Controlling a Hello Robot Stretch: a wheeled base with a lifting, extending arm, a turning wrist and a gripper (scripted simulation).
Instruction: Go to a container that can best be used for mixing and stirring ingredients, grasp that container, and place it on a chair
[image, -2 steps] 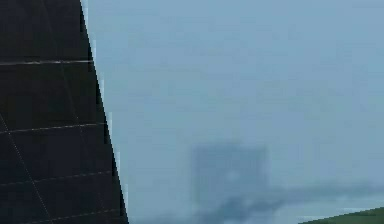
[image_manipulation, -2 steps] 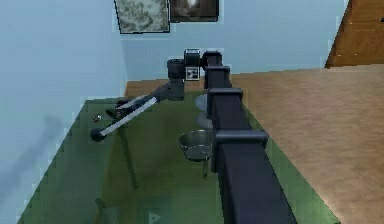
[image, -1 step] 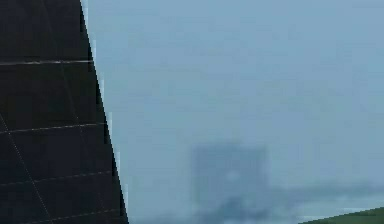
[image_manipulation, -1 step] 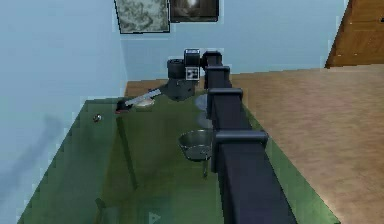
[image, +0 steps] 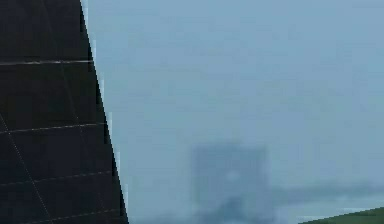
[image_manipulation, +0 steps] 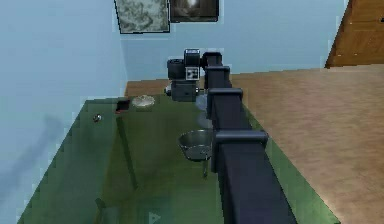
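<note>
The gripper (image_manipulation: 180, 86) sits at the far end of the glass table (image_manipulation: 90, 175), and with the tabletop's edge behind it I cannot tell whether it holds anything. The arm (image_manipulation: 235, 150) reaches out low over the table, probably to work at tabletop height. The metal bowl (image_manipulation: 197, 143), the likely mixing container, stands on the glass just beside the arm's bar, nearer the robot than the gripper, so the reach looks too long for a grasp.

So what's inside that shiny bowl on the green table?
The metal bowl looks empty: only its grey inside shows, with nothing in it that I can make out. The dark arm covers the bowl's right side, so that part stays hidden.
</note>
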